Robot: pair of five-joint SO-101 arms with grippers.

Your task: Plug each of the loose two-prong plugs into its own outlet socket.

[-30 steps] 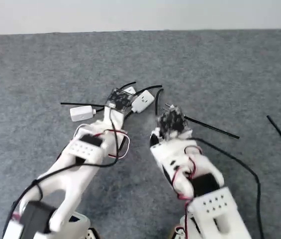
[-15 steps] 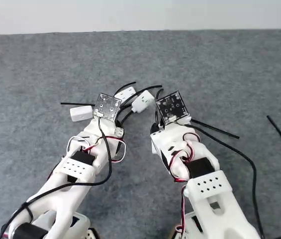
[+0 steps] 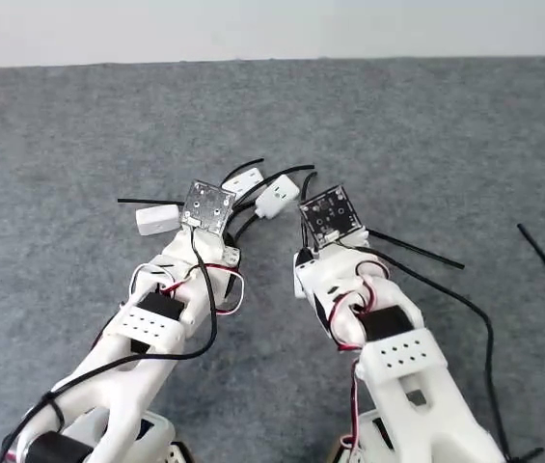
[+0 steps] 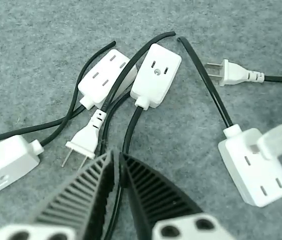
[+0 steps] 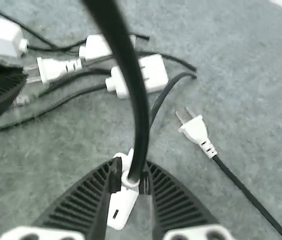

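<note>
While the right gripper [image 5: 130, 172] clamps a light, rigid two-prong plug [image 5: 118, 207] near its neck, the left gripper [image 4: 116, 157] seemingly pinches limp cord [image 4: 130, 131].

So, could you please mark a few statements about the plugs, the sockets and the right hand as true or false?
1. The right hand is shut on a white two-prong plug at its cord end. True.
2. The plug lying beyond that hand is seated in a socket. False: it lies loose on the grey carpet with both prongs bare.
3. The held cord running up from the right hand is black. True.
4. Every socket block is black. False: the centre socket block in the left wrist view is white, as are the others around it.
</note>
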